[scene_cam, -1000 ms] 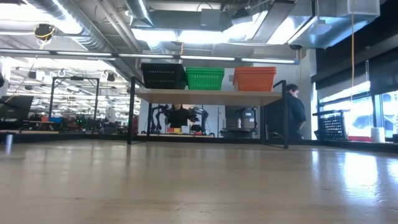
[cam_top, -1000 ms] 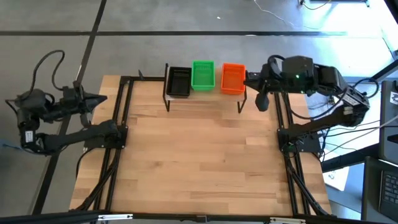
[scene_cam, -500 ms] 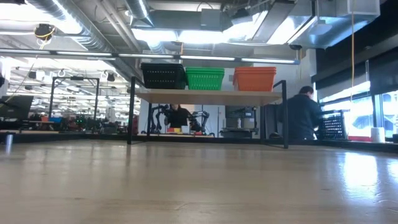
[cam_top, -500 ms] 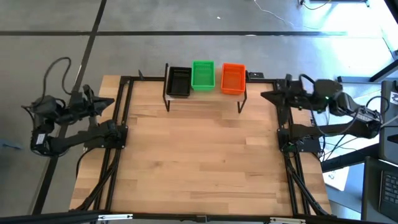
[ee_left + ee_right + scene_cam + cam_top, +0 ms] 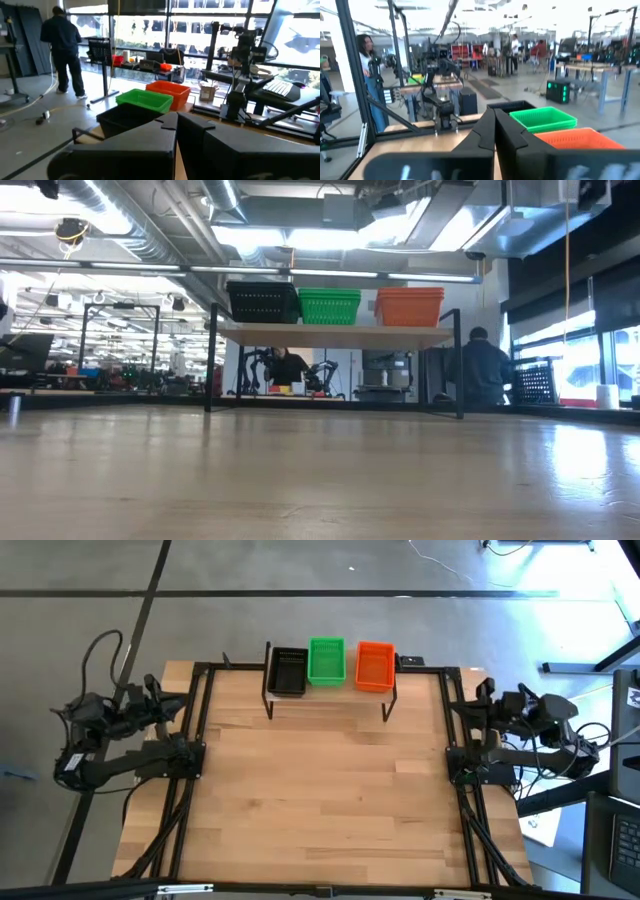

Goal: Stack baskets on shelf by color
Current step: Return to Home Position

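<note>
Since the baskets sit in three piles by color on the shelf (image 5: 340,335), with the black pile (image 5: 288,671) at one end, the green pile (image 5: 327,660) in the middle and the orange pile (image 5: 375,666) at the other end, the sorting looks done. How many baskets are tucked inside each pile cannot be counted. The shelf stands at the far edge of the wooden table (image 5: 320,790). The left gripper (image 5: 172,116) rests by the table's left side and the right gripper (image 5: 492,112) by its right side, both well apart from the shelf, each with its two fingers pressed together and holding nothing. Little could go wrong now. Only an arm swinging wide while settling could bump the shelf and shake a pile loose.
</note>
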